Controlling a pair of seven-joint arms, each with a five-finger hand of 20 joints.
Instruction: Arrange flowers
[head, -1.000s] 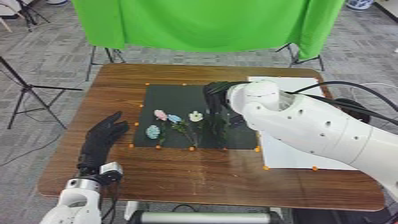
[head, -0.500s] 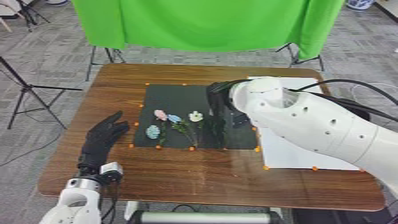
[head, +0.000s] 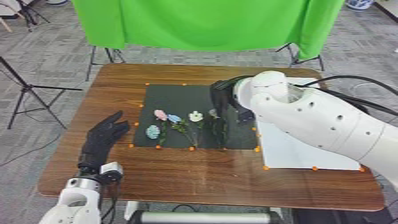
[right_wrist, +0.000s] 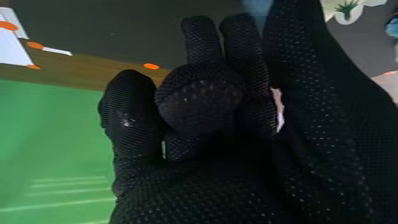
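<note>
Right robot hand near white flower.

Flowers lie on 1 mat, left of paper.

The surface is brown wood with a smooth top that shines a little. The dark mat looks flat and dull. The white sheet looks like smooth paper. The left robot hand and the right robot hand wear black cloth, and up close the right one has a bumpy weave with tiny dots. The white arms look like hard, smooth plastic with a soft shine. The green curtain is dull cloth with soft folds. The flowers are too small to tell what they are made of.
</note>
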